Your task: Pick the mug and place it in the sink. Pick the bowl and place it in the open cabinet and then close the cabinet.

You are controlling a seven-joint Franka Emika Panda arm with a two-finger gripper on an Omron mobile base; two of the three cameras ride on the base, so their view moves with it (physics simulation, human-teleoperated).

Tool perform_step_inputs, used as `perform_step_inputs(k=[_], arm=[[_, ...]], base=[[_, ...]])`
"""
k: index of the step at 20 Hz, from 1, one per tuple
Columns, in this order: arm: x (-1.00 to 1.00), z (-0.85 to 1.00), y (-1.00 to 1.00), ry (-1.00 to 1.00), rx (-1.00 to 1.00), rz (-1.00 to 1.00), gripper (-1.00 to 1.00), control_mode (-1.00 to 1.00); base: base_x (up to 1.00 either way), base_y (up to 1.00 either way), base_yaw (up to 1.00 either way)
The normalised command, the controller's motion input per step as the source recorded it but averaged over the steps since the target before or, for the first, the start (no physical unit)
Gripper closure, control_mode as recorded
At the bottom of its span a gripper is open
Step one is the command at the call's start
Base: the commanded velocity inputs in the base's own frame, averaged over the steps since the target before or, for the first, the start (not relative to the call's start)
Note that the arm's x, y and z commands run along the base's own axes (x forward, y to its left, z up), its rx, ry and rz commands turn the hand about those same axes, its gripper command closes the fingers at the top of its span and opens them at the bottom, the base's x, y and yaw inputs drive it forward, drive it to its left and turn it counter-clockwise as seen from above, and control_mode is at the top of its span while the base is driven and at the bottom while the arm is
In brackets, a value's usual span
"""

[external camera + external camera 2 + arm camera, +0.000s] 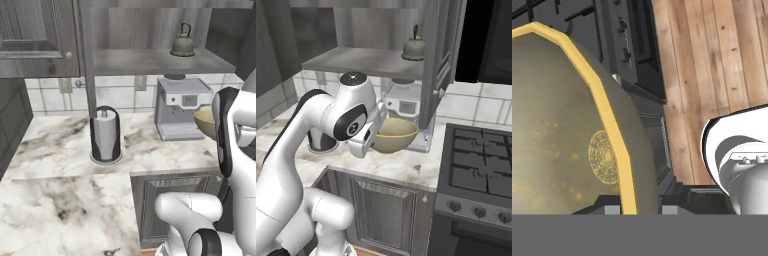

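I hold the bowl (393, 135) off the marble counter (60, 145), in front of the coffee machine (180, 107), with the arm's white hand to the bowl's left in the right base view. In the hand view the bowl's yellow rim (607, 115) runs down between the two dark fingers (609, 206), which stand one on each side of it, clamped on the bowl's wall; its olive inside with a round pale pattern lies to the left of the rim. From the left base view only an edge of the bowl (204, 120) shows past the arm's dark-jointed link, beside the coffee machine.

Above the counter the cabinet (371, 60) stands open, its grey shelf (150, 62) carrying a kettle (182, 42) at the right end. The cabinet's door (443, 65) is swung out edge-on in the right base view, with its small knob toward the stove. A closed cabinet door with a round knob (68, 55) hangs to the left in the left base view. A paper towel roll in a dark holder (105, 135) stands upright on the counter, well apart from the bowl, left of the coffee machine. A gas stove (481, 170) with dark grates sits to the right of the counter, and a wooden floor (712, 75) shows below in the hand view.
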Motion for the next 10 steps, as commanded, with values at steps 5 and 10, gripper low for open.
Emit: perform_step_inputs(k=[5,10], arm=[[0.0,0.0,0.0,0.0,0.0,0.0,1.0,1.0],[0.0,0.0,0.0,0.0,0.0,0.0,1.0,1.0]], base=[[0.29,0.55,0.2],[0.16,0.3,0.17]])
